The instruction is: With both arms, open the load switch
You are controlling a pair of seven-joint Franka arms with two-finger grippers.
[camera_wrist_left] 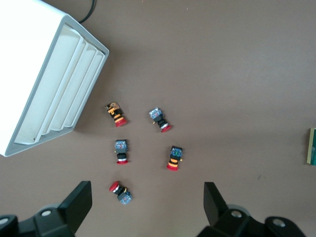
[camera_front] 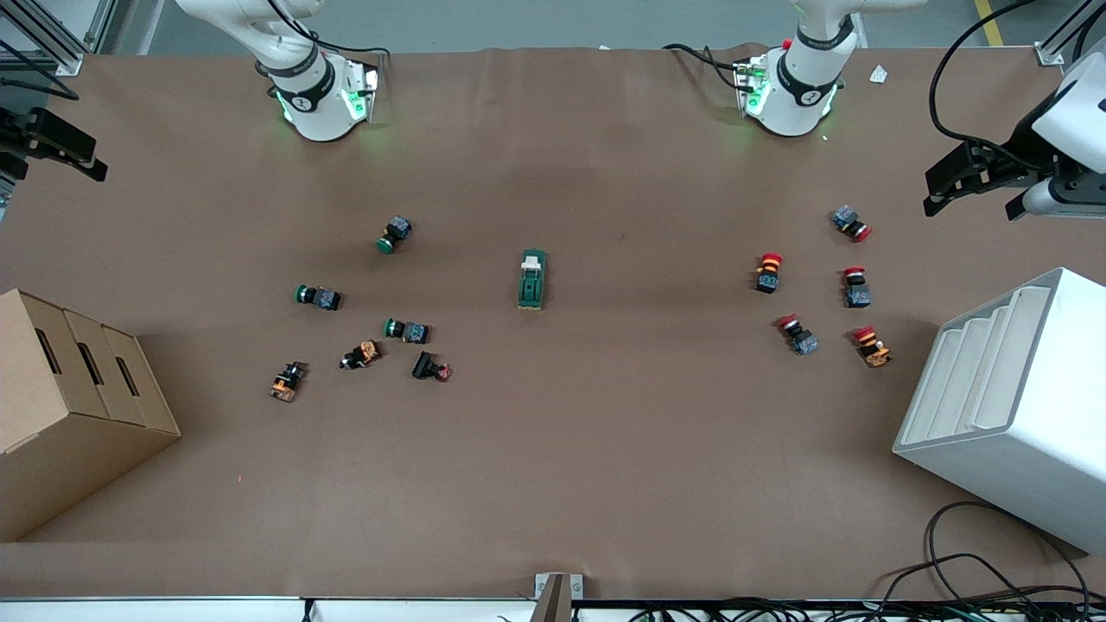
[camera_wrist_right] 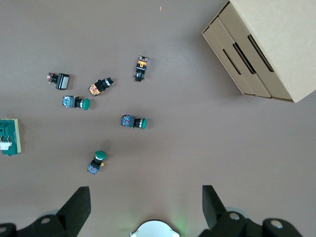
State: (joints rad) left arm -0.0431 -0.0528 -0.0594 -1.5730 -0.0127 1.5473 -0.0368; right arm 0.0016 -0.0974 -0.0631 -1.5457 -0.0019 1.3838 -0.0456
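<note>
The load switch (camera_front: 532, 279) lies alone on the brown table (camera_front: 553, 466), about midway between the two arms' ends, its white lever tab at the end toward the robots' bases. Both wrist views cut it off at the picture's edge: the left wrist view shows only a thin strip of it (camera_wrist_left: 312, 146), the right wrist view roughly half of its green body (camera_wrist_right: 10, 137).

The left gripper (camera_front: 976, 183) hangs in the air at the left arm's end of the table, above the white stepped bin (camera_front: 1020, 406) and the cluster of red-capped push buttons (camera_front: 816, 289), well apart from the switch; its fingers (camera_wrist_left: 79, 203) stand wide apart with nothing between them. The right gripper (camera_front: 52, 147) hangs at the right arm's end, partly cut off by the front view's edge, off to one side of the cardboard box (camera_front: 69, 406), also well apart from the switch; its fingers (camera_wrist_right: 78, 207) are likewise spread and empty. Green-capped push buttons (camera_front: 363, 294) and some orange-and-black ones lie scattered between the box and the switch.
</note>
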